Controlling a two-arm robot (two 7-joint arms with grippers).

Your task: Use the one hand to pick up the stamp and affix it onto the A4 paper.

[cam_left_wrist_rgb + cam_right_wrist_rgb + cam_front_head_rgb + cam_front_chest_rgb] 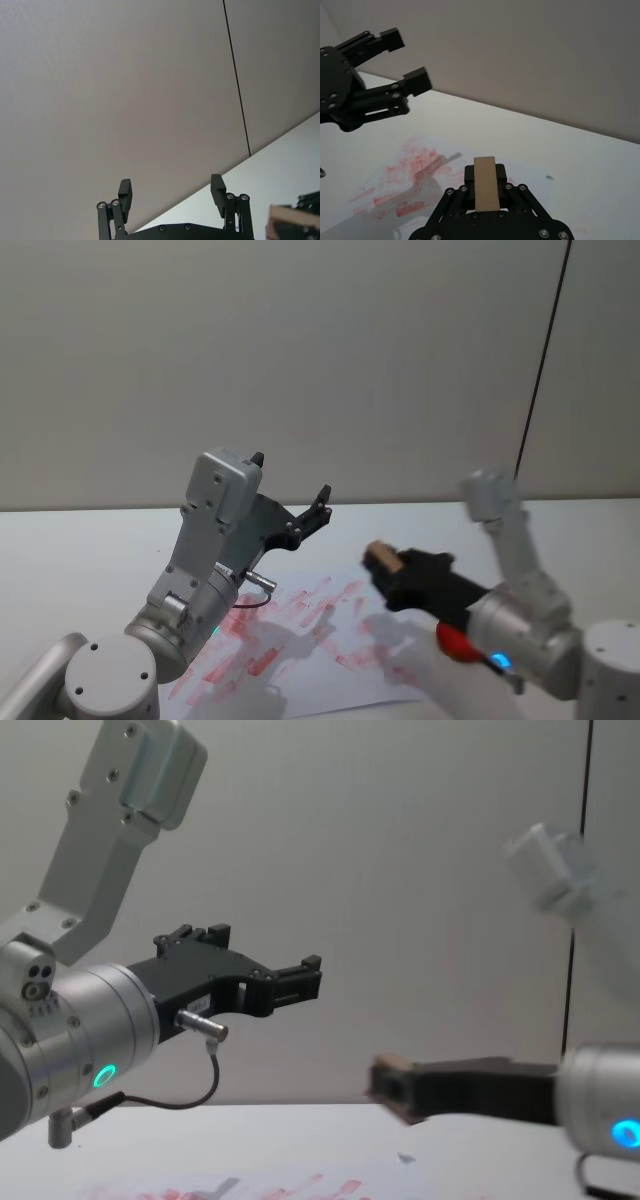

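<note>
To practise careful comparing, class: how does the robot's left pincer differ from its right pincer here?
The left pincer is open and empty; the right pincer is shut on the stamp. The left pincer's wrist ring glows green, the right pincer's ring blue. In the chest view the left pincer sits higher than the right pincer. Both are black and held clear of the A4 paper.
</note>
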